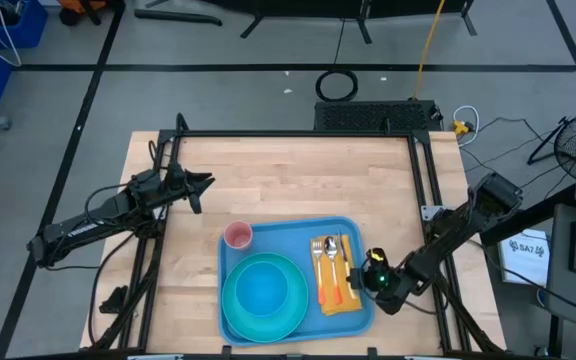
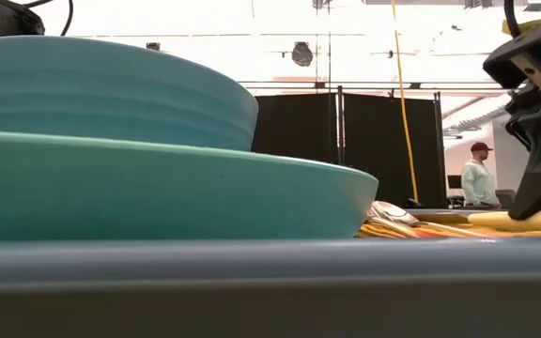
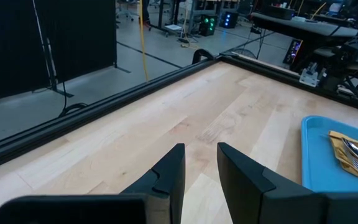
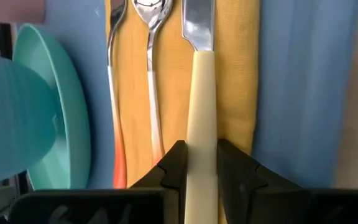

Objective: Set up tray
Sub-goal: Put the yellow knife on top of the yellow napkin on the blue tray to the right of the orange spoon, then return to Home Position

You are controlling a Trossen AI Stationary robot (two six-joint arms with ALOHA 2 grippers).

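The light-blue tray [image 1: 288,235] lies near the table's near edge. It holds a teal plate [image 1: 236,318] with a blue bowl [image 1: 263,290] on it, a pink cup [image 1: 238,236] in its far left corner, and a yellow-orange napkin [image 1: 340,300] along its right side. On the napkin [image 4: 241,74] lie a fork [image 4: 112,93], a spoon [image 4: 153,74] and a cream-handled knife [image 4: 199,81], side by side. My right gripper [image 4: 202,152] is low over the napkin's near end, shut on the knife. My left gripper [image 1: 206,183] waits over the table's far left, fingers slightly apart [image 3: 201,152], touching nothing. My right gripper pinches the knife's cream handle [image 4: 202,134] between its two fingers, one on each long side. The fingers point along the knife, toward its blade. The knife lies flat on the napkin, and in the low view its handle [image 2: 524,221] rests level under the gripper [image 2: 533,141].
Bare wooden table [image 1: 298,170] stretches beyond the tray to the far edge and to the left. Black frame rails [image 1: 423,180] run along the table's sides. In the low view the tray's rim [image 2: 252,282] fills the foreground; a person [image 2: 478,178] stands far behind.
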